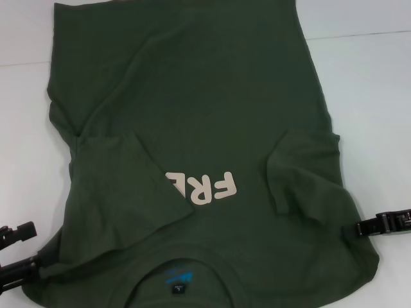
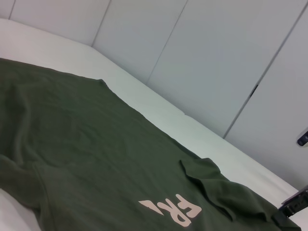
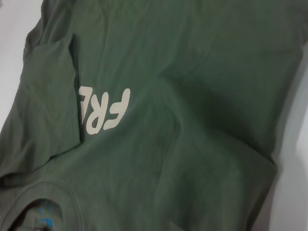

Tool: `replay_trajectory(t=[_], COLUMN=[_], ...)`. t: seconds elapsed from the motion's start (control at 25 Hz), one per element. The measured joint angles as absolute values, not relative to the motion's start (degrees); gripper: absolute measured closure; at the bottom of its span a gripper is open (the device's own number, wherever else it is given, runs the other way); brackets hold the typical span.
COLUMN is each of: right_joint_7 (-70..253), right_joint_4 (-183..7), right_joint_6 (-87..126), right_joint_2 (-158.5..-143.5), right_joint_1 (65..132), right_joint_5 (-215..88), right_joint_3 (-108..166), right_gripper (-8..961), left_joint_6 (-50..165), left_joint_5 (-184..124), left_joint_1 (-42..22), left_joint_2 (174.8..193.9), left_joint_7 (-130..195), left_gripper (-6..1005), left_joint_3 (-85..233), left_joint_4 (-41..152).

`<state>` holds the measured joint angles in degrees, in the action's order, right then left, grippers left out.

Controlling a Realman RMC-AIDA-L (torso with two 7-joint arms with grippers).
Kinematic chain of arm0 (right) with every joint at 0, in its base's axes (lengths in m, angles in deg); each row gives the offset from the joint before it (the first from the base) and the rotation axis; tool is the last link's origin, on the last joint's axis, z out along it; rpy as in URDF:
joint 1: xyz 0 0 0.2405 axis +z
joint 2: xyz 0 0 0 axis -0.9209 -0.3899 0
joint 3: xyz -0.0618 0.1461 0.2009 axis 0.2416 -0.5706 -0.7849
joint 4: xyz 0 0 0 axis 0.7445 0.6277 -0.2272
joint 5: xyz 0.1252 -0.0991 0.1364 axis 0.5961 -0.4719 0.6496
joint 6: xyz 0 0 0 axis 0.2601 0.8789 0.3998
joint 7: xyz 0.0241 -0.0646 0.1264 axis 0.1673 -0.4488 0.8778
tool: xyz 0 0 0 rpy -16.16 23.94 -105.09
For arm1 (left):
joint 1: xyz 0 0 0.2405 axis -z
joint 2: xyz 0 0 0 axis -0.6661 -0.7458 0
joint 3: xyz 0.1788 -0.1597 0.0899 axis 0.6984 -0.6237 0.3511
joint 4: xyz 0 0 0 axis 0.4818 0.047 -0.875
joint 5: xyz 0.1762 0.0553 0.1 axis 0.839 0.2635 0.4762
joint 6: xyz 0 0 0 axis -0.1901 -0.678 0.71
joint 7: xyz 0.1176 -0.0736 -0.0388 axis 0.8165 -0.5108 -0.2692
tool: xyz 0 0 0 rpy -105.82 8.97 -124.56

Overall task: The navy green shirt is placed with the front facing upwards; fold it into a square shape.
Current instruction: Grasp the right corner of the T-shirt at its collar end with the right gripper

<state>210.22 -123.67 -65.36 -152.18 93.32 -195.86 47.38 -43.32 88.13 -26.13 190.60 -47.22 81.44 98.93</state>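
Navy green shirt (image 1: 212, 128) flat on white tabletop (image 1: 372, 96), collar nearest you, both sleeves folded inward. Left tool (image 1: 18, 251) at shoulder edge, right tool (image 1: 384, 223) at opposite edge; jaw state: cannot tell. Risk: loose left sleeve flap (image 1: 122, 186) slipping open if you lift unevenly.

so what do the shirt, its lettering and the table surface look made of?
Shirt: soft matte knit, probably cotton; it creases and drapes limply.
Lettering: pale, flat, opaque print, likely ink or vinyl; cannot tell which.
Table: smooth white surface with a faint sheen; material unclear.
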Motion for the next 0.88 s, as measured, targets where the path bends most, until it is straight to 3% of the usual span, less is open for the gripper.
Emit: replay_trajectory(t=[0.36, 0.56, 0.88], right_joint_7=[210.3, 210.3, 210.3], right_joint_4=[-123.6, -124.0, -123.9], right_joint_6=[-65.4, -65.3, -64.6], right_joint_2=[-152.43, -152.34, -152.31], right_joint_1=[94.0, 94.1, 94.7], right_joint_5=[-195.8, -195.5, -195.4], right_joint_3=[48.3, 48.4, 48.4], right_gripper=[786, 933, 933], left_joint_6=[-42.8, -42.7, -42.7], left_joint_5=[88.1, 88.1, 88.7], left_joint_1=[-26.2, -26.1, -26.5], left_joint_2=[190.56, 190.53, 190.05], left_joint_7=[-47.3, -47.3, -47.7], left_gripper=[125, 125, 126], left_joint_3=[81.4, 81.2, 79.8], left_joint_4=[98.9, 98.8, 99.1])
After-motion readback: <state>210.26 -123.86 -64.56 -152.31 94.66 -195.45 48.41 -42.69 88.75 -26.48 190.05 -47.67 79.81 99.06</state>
